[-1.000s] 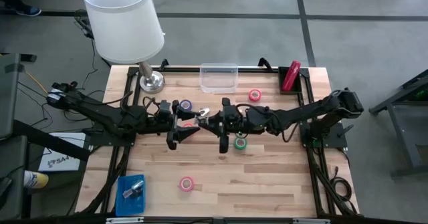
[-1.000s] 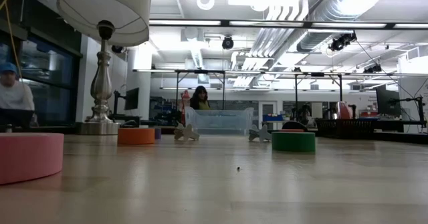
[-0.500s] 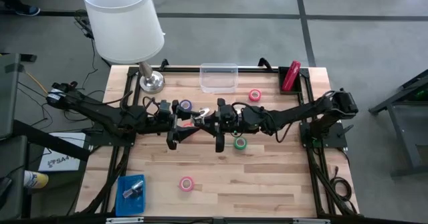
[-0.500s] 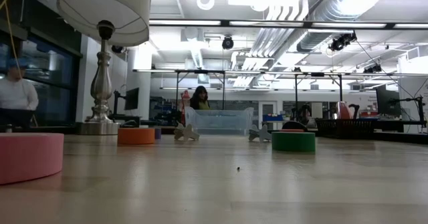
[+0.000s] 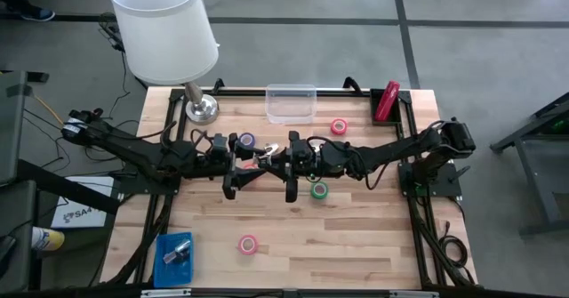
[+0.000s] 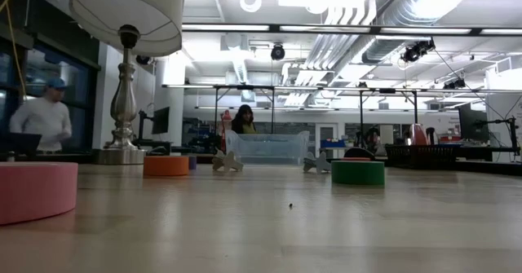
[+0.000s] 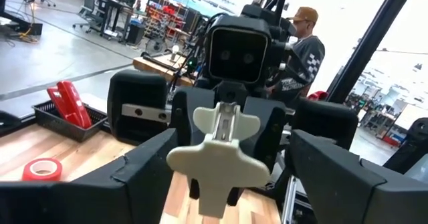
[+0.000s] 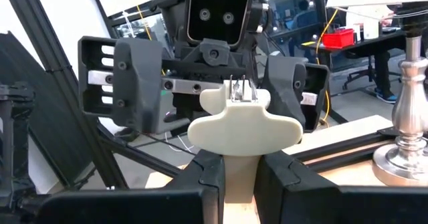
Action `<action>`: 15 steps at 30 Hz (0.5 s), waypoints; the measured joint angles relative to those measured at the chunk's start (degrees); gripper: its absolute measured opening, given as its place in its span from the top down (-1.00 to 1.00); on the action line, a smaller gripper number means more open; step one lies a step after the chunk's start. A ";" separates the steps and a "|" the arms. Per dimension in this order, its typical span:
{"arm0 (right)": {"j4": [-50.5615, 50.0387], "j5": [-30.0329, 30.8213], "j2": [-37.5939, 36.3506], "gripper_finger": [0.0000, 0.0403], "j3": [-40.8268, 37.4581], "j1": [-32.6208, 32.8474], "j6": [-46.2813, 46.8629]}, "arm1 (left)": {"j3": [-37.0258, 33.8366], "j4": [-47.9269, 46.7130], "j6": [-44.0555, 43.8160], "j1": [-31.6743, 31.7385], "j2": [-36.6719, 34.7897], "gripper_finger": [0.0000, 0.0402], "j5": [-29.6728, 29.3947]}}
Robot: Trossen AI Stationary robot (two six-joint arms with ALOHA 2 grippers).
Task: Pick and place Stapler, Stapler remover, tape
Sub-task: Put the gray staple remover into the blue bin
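The pale wooden table [image 5: 356,245] carries a white-shaded lamp [image 5: 164,27] and a clear plastic box [image 5: 291,103] along its far edge. The long red stapler [image 5: 387,100] lies untouched in a black tray at the far right corner.

Over the last second the right arm has slid leftward above mid-table. This brings the right gripper [image 5: 280,156] face to face with the left gripper [image 5: 252,158].

The right fingers are clamped on a cream, winged staple remover [image 8: 242,127] held in the air. The left fingers stand wide apart on either side of it, not yet gripping.

It reads as a handover about to complete — the remover is on its way, stapler and tape still to do. The pink [image 5: 338,126], purple [image 5: 246,141], green [image 5: 318,189] and second pink [image 5: 248,243] tape rolls lie scattered on the wood.
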 joint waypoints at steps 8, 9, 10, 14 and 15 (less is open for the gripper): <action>-0.02 -0.20 0.00 0.82 0.00 0.00 0.04 | 0.00 -0.58 0.00 0.00 0.00 0.03 -0.13; 0.00 -0.26 0.00 0.82 0.00 0.01 0.06 | 0.00 -0.59 0.00 0.00 0.00 0.09 -0.14; 0.00 -0.26 0.00 0.82 0.00 0.02 0.07 | 0.00 -0.58 0.00 0.00 0.00 0.15 -0.16; -0.09 -0.11 -0.05 0.82 0.00 0.02 -0.11 | 0.00 -0.59 -0.24 0.02 -0.02 0.30 -0.14; -0.15 -0.06 -0.07 0.82 0.00 0.02 -0.10 | 0.00 -0.57 -0.24 0.01 -0.02 0.30 -0.13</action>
